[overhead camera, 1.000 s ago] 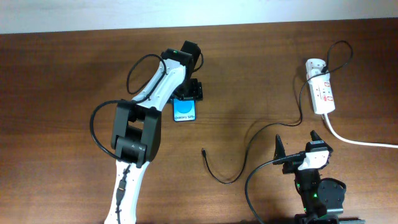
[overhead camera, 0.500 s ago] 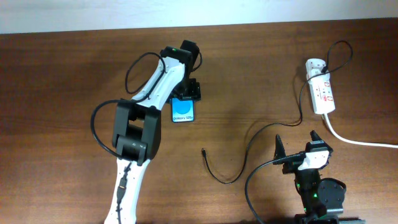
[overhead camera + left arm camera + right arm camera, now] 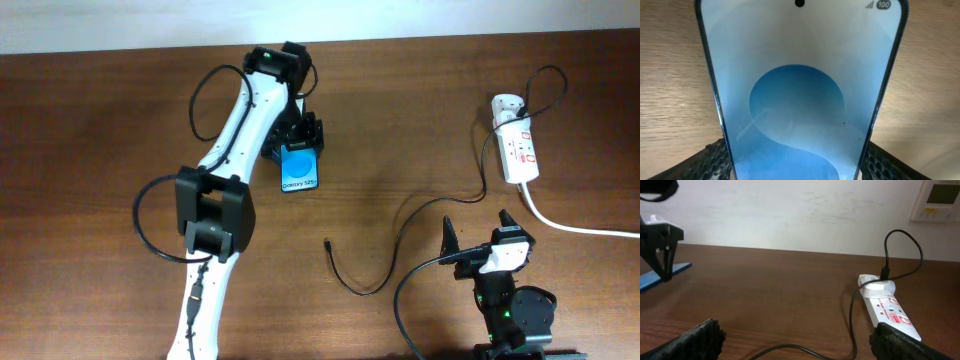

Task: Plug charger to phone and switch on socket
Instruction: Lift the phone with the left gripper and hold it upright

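Note:
The phone has a bright blue screen and is held up off the table at the middle left. My left gripper is shut on its far end. In the left wrist view the phone fills the frame between the two fingers of the left gripper. The charger's black cable runs from a loose plug tip to a white adapter plugged into the socket, a white power strip at the right. My right gripper is open and empty, near the cable and the socket.
A thick white cord leaves the socket towards the right edge. The cable loops across the table between the phone and my right arm. A white wall with a thermostat panel stands behind the table.
My left arm has swung and its wrist has moved towards the far edge. The phone has shifted slightly farther and to the right with it. The right arm and the cable have not moved.

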`<action>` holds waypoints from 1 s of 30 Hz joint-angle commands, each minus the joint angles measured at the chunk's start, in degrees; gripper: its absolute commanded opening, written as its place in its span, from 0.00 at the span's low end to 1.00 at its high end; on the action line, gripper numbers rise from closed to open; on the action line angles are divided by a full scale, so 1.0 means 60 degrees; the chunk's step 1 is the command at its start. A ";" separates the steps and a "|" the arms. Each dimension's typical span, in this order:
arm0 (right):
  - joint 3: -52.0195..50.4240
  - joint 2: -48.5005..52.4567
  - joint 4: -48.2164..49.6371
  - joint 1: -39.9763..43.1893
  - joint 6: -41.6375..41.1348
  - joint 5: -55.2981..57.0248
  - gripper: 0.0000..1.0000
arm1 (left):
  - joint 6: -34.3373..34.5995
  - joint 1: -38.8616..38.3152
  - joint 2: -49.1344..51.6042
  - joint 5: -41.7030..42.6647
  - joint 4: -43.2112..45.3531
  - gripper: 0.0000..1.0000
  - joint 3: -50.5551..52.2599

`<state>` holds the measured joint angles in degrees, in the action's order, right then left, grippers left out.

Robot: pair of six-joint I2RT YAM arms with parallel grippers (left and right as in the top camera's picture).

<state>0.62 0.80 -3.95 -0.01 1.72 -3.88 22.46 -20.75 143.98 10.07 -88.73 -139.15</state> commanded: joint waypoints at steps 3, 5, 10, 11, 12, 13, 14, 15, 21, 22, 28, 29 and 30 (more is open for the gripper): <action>-0.0051 -0.0073 -0.0058 -0.0062 -0.0004 0.0047 0.98 | -0.1512 0.0954 -0.0004 0.4819 -0.0718 0.79 -0.0597; -0.0051 -0.0073 -0.0058 -0.0058 -0.0004 0.0047 0.98 | -0.1555 0.1515 -0.0004 0.6757 -0.0922 0.80 -0.0594; -0.0051 -0.0073 -0.0058 -0.0062 -0.0004 0.0047 0.98 | -0.1552 0.2375 0.0000 1.0925 -0.1271 0.80 -0.0594; -0.0051 -0.0073 -0.0058 -0.0062 -0.0004 0.0047 0.98 | -0.1548 0.2481 0.0000 1.1511 -0.1337 0.80 -0.0594; -0.0051 -0.0073 -0.0058 -0.0062 -0.0004 0.0047 0.98 | -0.1548 0.2524 0.0000 1.2080 -0.1337 0.79 -0.0594; -0.0051 -0.0073 -0.0058 -0.0062 -0.0004 0.0047 0.98 | -0.1545 0.2532 0.0000 1.2633 -0.1337 0.79 -0.0594; -0.0051 -0.0073 -0.0058 -0.0058 -0.0004 0.0047 0.98 | -0.1541 0.2532 0.0000 1.3165 -0.1337 0.78 -0.0594; -0.0051 -0.0073 -0.0058 -0.0058 -0.0004 0.0047 0.98 | -0.1392 0.2532 0.0000 1.3355 -0.1337 0.77 -0.0594; -0.0051 -0.0073 -0.0058 -0.0062 -0.0004 0.0047 0.98 | -0.0157 0.2532 0.0000 1.3355 -0.1337 0.78 -0.0594; -0.0051 -0.0073 -0.0058 -0.0062 -0.0004 0.0047 0.98 | -0.0087 0.2565 0.0000 1.3355 -0.1337 0.78 -0.0594; -0.0051 -0.0073 -0.0058 -0.0062 -0.0004 0.0047 0.98 | 0.0055 0.2707 0.0000 1.3355 -0.1337 0.79 -0.0594; -0.0051 -0.0073 -0.0058 -0.0062 -0.0004 0.0047 0.98 | 0.0157 0.2736 0.0000 1.3355 -0.1337 0.79 -0.0594; -0.0051 -0.0073 -0.0058 -0.0058 -0.0004 0.0047 0.98 | 0.0240 0.2739 0.0000 1.3355 -0.1337 0.79 -0.0594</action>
<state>0.62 0.80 -3.95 -0.01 1.69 -3.88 22.39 -4.89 144.00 86.83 -96.62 -141.12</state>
